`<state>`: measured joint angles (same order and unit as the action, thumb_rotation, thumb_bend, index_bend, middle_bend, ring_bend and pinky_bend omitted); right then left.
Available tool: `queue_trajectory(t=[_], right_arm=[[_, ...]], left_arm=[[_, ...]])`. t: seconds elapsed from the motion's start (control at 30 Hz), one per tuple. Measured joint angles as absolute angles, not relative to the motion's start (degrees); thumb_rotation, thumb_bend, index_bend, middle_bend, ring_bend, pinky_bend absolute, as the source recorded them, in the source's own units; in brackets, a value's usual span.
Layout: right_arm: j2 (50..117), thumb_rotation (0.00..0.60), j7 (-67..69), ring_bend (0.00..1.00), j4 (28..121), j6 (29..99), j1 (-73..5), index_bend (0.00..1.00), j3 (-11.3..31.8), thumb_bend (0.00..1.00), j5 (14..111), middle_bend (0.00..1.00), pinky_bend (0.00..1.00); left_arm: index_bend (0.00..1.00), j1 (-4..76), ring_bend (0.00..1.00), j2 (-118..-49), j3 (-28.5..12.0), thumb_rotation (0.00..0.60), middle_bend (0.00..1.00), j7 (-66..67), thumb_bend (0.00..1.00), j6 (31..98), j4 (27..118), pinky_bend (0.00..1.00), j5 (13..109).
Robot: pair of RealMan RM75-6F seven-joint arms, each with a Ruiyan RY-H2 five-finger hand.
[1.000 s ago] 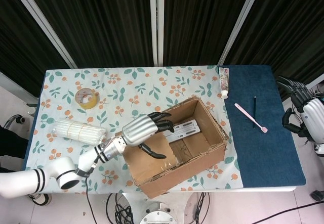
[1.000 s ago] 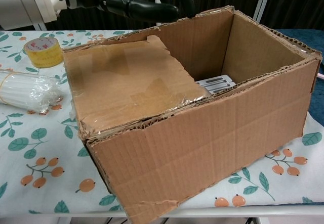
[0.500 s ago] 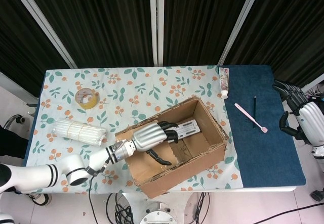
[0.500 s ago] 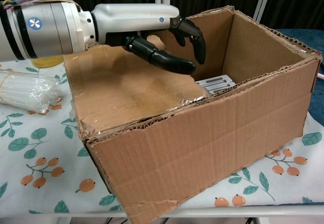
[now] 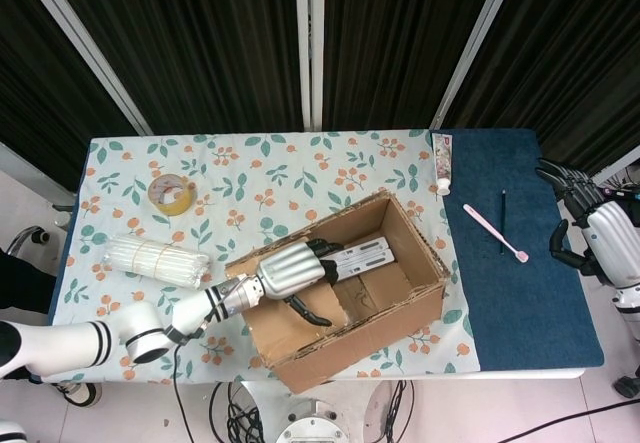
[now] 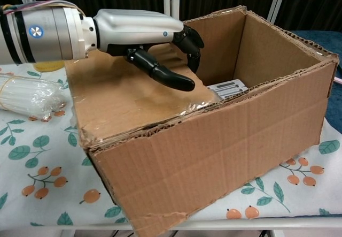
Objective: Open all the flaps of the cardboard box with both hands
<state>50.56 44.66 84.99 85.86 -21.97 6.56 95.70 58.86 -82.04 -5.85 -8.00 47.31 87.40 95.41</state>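
Observation:
The brown cardboard box (image 5: 400,308) (image 6: 224,146) stands at the table's front edge with its top open. One flap (image 5: 285,328) (image 6: 123,98) lies folded inward over the box's left half. My left hand (image 5: 295,268) (image 6: 144,31) reaches in from the left. Its fingers (image 6: 191,41) hook down over the flap's inner edge and its thumb lies across the flap's top, so it grips the flap. My right hand (image 5: 590,225) hangs beyond the table's right edge with fingers spread, holding nothing; only the head view shows it.
A white flat item (image 5: 358,256) (image 6: 228,89) lies on the box floor. On the floral cloth are a yellow tape roll (image 5: 171,194) and a wrapped white bundle (image 5: 155,260) (image 6: 29,95). The blue mat (image 5: 520,293) holds a tube (image 5: 442,163), a pink toothbrush (image 5: 495,233) and a black pen (image 5: 502,221).
My left hand has come down from above the box into it, and its fingers now curl over the inward flap's edge. My right hand has shifted slightly toward the table.

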Motion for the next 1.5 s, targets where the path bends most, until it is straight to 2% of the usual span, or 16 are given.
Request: queue_trajectory(t=[0.17, 0.37, 0.7, 0.9, 1.5], right_arm=[[50.62, 0.6, 44.59, 0.0, 85.2, 85.74, -22.09, 0.0, 6.79, 0.87, 95.58, 0.01, 0.0], [50.68, 0.6, 44.3, 0.0, 85.57, 85.52, -22.28, 0.0, 6.85, 0.88, 95.79, 0.01, 0.0], [50.89, 0.6, 43.06, 0.0, 87.02, 84.66, -22.99, 0.0, 6.83, 0.88, 96.49, 0.01, 0.0], [51.01, 0.6, 41.58, 0.0, 88.08, 83.98, -23.65, 0.0, 6.81, 0.88, 97.13, 0.01, 0.0], [51.7, 0.6, 39.36, 0.0, 90.31, 81.16, -25.83, 0.0, 6.99, 0.88, 97.45, 0.01, 0.0]], left_arm=[[0.61, 58.81, 0.1, -79.25, -5.61, 0.043, 0.51, -7.57, 0.0, 47.32, 90.67, 0.2, 94.77], [0.61, 58.43, 0.11, -74.18, -5.42, 0.032, 0.52, -6.52, 0.0, 47.6, 96.35, 0.2, 94.25], [0.61, 54.89, 0.11, -62.9, -5.57, 0.028, 0.52, -5.11, 0.0, 52.46, 107.07, 0.2, 93.98], [0.61, 51.94, 0.12, -56.89, -5.46, 0.0, 0.52, -6.22, 0.0, 55.62, 111.37, 0.2, 93.83], [0.64, 40.3, 0.14, -44.22, -1.28, 0.0, 0.55, -10.97, 0.0, 65.16, 116.74, 0.2, 98.1]])
